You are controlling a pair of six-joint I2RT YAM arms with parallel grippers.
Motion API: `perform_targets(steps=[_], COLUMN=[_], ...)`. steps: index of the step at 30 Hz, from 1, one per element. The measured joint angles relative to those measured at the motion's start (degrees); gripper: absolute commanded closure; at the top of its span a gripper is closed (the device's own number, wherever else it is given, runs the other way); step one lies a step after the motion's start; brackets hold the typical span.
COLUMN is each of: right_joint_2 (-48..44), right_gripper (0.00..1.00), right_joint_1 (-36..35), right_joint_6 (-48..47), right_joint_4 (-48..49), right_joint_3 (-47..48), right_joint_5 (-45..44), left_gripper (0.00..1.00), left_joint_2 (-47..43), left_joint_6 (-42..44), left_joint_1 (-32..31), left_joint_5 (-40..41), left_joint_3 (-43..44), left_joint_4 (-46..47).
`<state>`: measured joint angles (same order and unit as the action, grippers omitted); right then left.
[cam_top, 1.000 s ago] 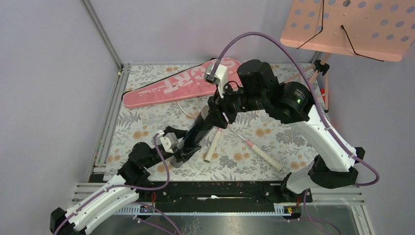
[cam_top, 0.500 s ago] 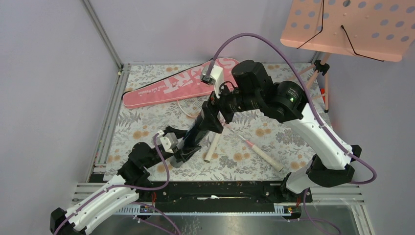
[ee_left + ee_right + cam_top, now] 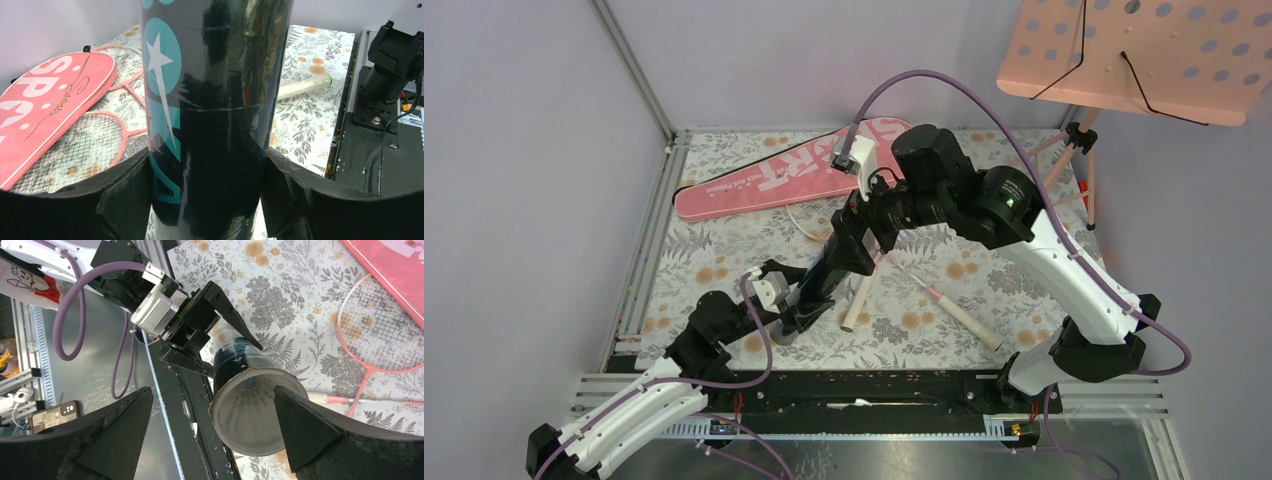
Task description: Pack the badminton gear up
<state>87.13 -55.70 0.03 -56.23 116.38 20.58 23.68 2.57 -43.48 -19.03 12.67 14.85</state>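
Note:
The black tube [image 3: 824, 275] with teal marks leans up from the table. My left gripper [image 3: 796, 312] is shut on its lower part, and the tube [image 3: 210, 100] fills the left wrist view between the fingers [image 3: 125, 200]. My right gripper [image 3: 864, 228] is open at the tube's upper end; its jaws stand wide on either side of the cloudy cap [image 3: 255, 412], through which white feathers show faintly. Two pink rackets lie under the arms, with pale handles [image 3: 859, 295] [image 3: 964, 315] and heads [image 3: 65, 155] [image 3: 380, 330]. The pink SPORT bag [image 3: 784, 170] lies at the back.
The pink perforated music stand [image 3: 1134, 55] hangs over the back right corner, its tripod legs [image 3: 1079, 170] on the table's right edge. A black rail [image 3: 874, 385] runs along the near edge. Grey walls close in the left and back.
My right gripper has opened wider over the tube's upper end. The left arm and the tube's lower end have stayed put.

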Motion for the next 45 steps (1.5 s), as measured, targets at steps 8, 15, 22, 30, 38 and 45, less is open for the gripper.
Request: perform_targets(steps=[8, 15, 22, 30, 38, 45], right_joint_2=[-0.22, -0.63, -1.16, -6.01, -8.04, -11.82], right_gripper=[0.0, 0.0, 0.0, 0.0, 0.01, 0.01], right_joint_1=[0.15, 0.22, -0.22, -0.59, -0.66, -0.66], right_joint_6=[0.92, 1.68, 2.08, 3.85, 5.75, 8.87], right_joint_4=[3.48, 6.6, 8.31, 11.98, 14.73, 19.65], right_joint_3=[-1.92, -3.89, -5.07, -12.68, -18.14, -25.07], right_joint_5=[1.49, 1.9, 1.73, -2.12, -6.73, -8.92], left_gripper=[0.79, 0.79, 0.8, 0.8, 0.8, 0.8], left_joint_2=[-0.13, -0.5, -1.14, -2.21, -3.52, -4.94], left_joint_6=[-0.07, -0.09, -0.09, -0.02, -0.09, -0.11], left_joint_1=[0.04, 0.15, 0.2, 0.2, 0.2, 0.2], left_joint_5=[0.79, 1.53, 1.92, 1.86, 2.73, 3.45], left_joint_3=[-0.07, -0.07, -0.13, -0.74, -1.84, -2.8], left_joint_4=[-0.17, -0.42, -1.2, -1.53, -2.4, -2.82])
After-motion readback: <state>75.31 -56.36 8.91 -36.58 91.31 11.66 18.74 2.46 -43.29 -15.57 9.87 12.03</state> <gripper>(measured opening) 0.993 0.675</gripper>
